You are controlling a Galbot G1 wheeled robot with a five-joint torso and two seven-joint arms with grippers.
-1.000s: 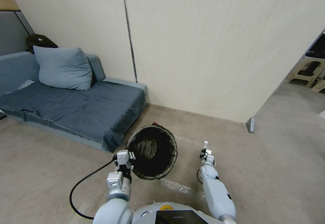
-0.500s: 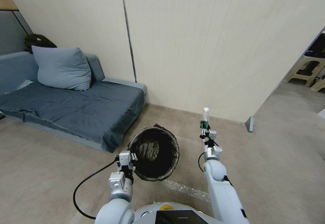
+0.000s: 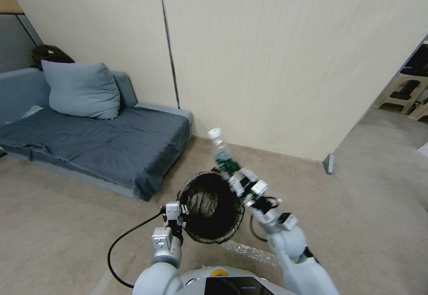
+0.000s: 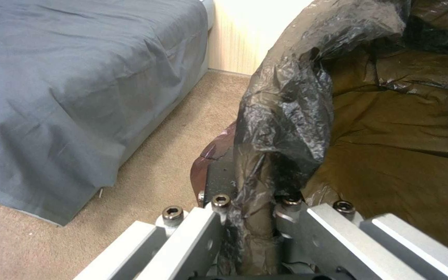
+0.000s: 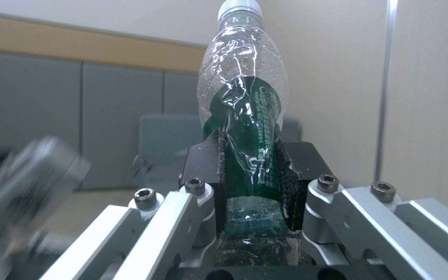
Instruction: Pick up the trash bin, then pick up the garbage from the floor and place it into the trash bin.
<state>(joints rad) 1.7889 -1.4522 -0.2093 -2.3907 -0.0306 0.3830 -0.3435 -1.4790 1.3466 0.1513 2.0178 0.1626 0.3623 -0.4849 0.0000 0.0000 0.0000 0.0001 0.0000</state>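
While my left pincer [image 3: 177, 212] clenched the trash bin [image 3: 213, 207] rim to keep it open, my right pincer [image 3: 235, 175] grasped a crushed bottle [image 3: 219, 149] above it.

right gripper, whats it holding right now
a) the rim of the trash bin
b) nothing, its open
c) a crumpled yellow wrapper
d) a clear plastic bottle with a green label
d: the right gripper is clamped on a crushed clear plastic bottle with a green label, raised beside the trash bin.
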